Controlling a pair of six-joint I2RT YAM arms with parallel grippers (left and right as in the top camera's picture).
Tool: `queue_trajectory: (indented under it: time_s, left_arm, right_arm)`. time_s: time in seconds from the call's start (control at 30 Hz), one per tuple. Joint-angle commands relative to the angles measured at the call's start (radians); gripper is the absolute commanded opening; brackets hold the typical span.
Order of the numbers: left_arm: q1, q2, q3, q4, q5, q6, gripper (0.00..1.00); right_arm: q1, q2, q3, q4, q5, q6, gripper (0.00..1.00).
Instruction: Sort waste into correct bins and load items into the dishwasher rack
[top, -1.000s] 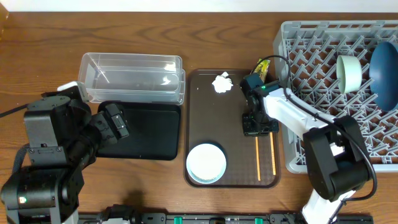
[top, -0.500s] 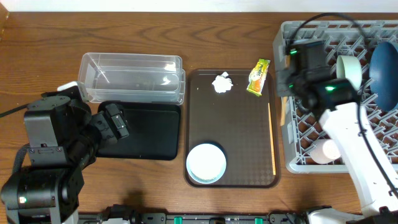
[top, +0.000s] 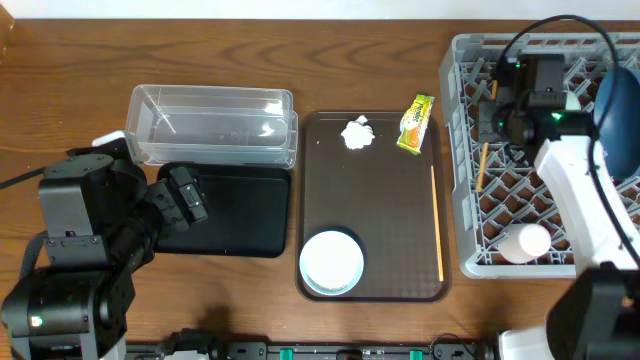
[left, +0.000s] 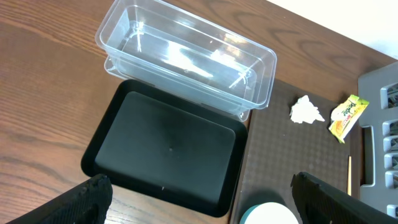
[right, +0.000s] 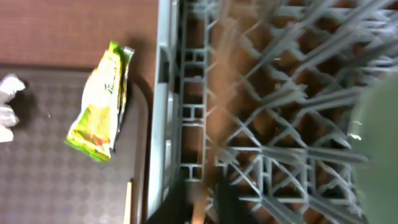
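- Right gripper (right: 198, 208) is over the left part of the dishwasher rack (top: 462, 230), its fingers drawn close on the middle of the held chopstick (top: 482, 166). The wrist view is blurred.
- The held chopstick lies lengthwise over the rack's left columns of pegs, inside the rack wall.
- The second chopstick (top: 438, 225) lies flat along the right edge of the brown tray (top: 390, 210).
- The yellow-green wrapper (top: 416, 110) sits at the tray's top right corner, partly over the rim and just beside the rack.
- The white tissue wad (top: 356, 132) is on the tray near its top edge, left of the wrapper.
- The white bowl (top: 332, 262) stands upright at the tray's lower left.
- The blue dish (top: 622, 105) stands on edge at the rack's right side. The pink cup (top: 526, 242) lies in the rack's lower part.
- The clear tub (top: 210, 96) and black tray (top: 235, 215) sit side by side on the desk (top: 80, 60), touching, left of the brown tray.
- Left gripper (left: 202, 193) hangs above the black tray, fingers spread wide and holding nothing.
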Motion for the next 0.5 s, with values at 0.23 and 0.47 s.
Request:
queue_trajectory:
  time_s: [0.23,0.47]
  left_arm:
    - [0.004,-0.003,0.008,-0.003,-0.011,-0.001,0.94]
    - [0.004,-0.003,0.008,-0.003,-0.011,-0.001,0.94]
  right_arm:
    - [0.113,-0.123,0.018,-0.151,-0.147,0.099,0.43]
    - [0.37,-0.143,-0.011,-0.354,-0.016,0.235,0.45]
